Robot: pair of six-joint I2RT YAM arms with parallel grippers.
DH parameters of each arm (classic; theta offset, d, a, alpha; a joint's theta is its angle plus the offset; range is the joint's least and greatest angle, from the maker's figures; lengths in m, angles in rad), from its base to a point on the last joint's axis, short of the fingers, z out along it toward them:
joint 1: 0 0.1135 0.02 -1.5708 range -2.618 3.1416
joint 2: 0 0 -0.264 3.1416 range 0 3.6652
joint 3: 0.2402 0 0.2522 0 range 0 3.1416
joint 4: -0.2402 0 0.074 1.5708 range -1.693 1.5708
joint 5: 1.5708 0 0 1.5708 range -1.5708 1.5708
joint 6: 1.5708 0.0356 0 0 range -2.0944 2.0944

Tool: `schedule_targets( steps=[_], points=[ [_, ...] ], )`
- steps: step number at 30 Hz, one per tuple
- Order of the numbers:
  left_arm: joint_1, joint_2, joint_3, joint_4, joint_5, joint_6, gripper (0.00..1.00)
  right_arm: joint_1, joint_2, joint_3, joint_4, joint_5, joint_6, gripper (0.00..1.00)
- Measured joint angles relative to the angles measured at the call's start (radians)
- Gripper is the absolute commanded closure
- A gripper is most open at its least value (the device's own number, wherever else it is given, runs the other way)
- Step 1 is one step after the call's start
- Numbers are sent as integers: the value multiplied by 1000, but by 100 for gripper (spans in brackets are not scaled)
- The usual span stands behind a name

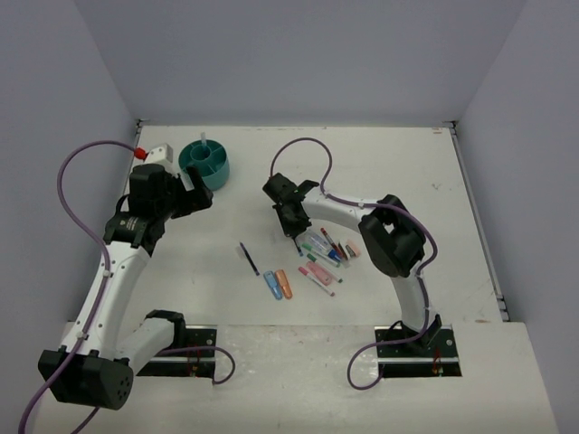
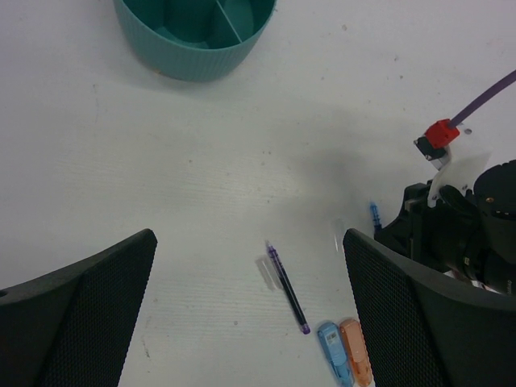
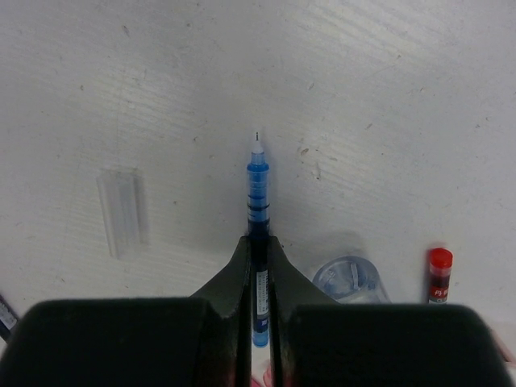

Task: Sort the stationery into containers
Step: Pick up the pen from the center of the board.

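Pressure from the right gripper [image 3: 256, 251] pins a blue pen [image 3: 256, 181] between its closed fingers, tip pointing away over the table [image 1: 407, 172], beside the stationery heap [image 1: 327, 258]. The left gripper [image 2: 248, 242] hangs spread wide above 1 dark pen [image 2: 288, 290], with the teal tub [image 2: 193, 64] farther ahead.

The right tool [image 1: 294, 230] holds a dark pen [image 1: 298, 240] beside the scattered stationery [image 1: 326, 255].

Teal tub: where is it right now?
In the top view, the teal tub sits at the back left, just beyond the open left gripper.
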Motion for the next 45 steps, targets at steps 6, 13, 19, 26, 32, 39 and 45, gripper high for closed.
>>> schedule_targets(
  steps=[6, 13, 19, 26, 32, 39, 45],
  points=[
    [-80, 116, 20, 23, 7, -31, 0, -5, -57, -2, -16, -1, -8, 100],
    [-439, 421, 124, 55, -168, -151, 12, -100, -542, -95, 0, 19, -40, 100],
    [-575, 668, 202, 63, -297, -298, 39, -220, -799, -244, 54, 81, -55, 100],
    [-609, 811, 224, 58, -355, -391, 51, -213, -719, -380, 49, 51, -67, 100],
    [-609, 854, 239, 52, -382, -421, 65, -212, -716, -385, 63, 26, -76, 100],
    [-609, 882, 239, 44, -388, -439, 66, -212, -715, -385, 74, 5, -79, 100],
    [-611, 918, 237, 39, -388, -443, 76, -212, -715, -385, 82, -13, -80, 100]
  ],
)
